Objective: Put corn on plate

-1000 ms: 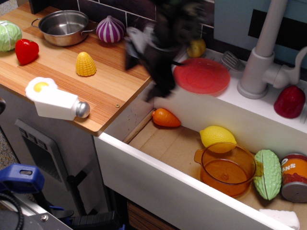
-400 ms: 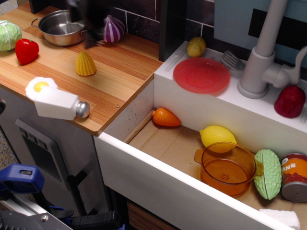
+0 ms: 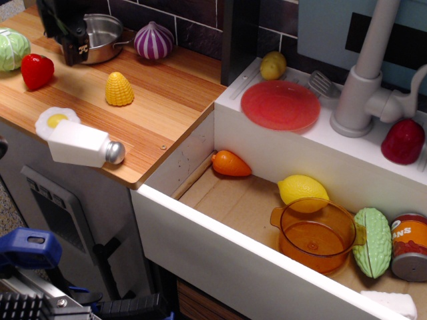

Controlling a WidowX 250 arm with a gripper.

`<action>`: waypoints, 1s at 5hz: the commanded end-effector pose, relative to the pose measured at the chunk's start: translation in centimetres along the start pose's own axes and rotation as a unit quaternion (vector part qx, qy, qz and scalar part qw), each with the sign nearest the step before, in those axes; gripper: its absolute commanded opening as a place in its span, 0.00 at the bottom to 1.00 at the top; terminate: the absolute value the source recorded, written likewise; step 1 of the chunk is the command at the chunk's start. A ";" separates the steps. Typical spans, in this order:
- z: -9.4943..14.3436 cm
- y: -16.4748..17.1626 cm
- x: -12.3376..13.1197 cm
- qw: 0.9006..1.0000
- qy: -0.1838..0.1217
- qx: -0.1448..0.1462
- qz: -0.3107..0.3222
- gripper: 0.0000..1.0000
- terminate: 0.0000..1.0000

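Note:
The corn (image 3: 119, 89) is a small bumpy yellow cone standing on the wooden counter (image 3: 160, 113), left of centre. The red plate (image 3: 280, 105) lies flat and bare on the white sink ledge, well to the right of the corn. My gripper (image 3: 71, 41) is a dark shape at the top left, in front of the steel pot (image 3: 103, 35), up and to the left of the corn and apart from it. It holds nothing that I can see. Its jaws are too dark to read.
A purple onion (image 3: 153, 40), a green cabbage (image 3: 12, 49), a red pepper (image 3: 37, 71), a fried egg (image 3: 56, 120) and a salt shaker (image 3: 83, 145) share the counter. A potato (image 3: 272, 65) and a faucet (image 3: 363, 87) flank the plate. The sink holds a carrot (image 3: 230, 163), a lemon (image 3: 302, 189) and an orange cup (image 3: 317, 233).
My arm has swept left from beside the plate, across the counter, to the pot at the far left. The corn and the plate have not moved.

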State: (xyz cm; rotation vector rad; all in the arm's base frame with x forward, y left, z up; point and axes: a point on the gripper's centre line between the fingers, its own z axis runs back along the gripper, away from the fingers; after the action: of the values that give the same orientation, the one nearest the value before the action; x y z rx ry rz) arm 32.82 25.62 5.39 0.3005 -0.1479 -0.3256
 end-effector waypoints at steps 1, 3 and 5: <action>2.2 -0.5 -0.4 1.000 -0.022 0.022 -0.002 1.00 0.00; 4.5 -3.3 -0.5 1.000 -0.011 0.013 -0.003 1.00 0.00; 4.0 -4.5 1.3 0.999 -0.033 -0.013 -0.028 1.00 0.00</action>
State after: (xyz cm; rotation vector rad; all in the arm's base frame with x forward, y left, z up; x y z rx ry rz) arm 31.64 19.44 5.93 0.2148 -0.1780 -0.3714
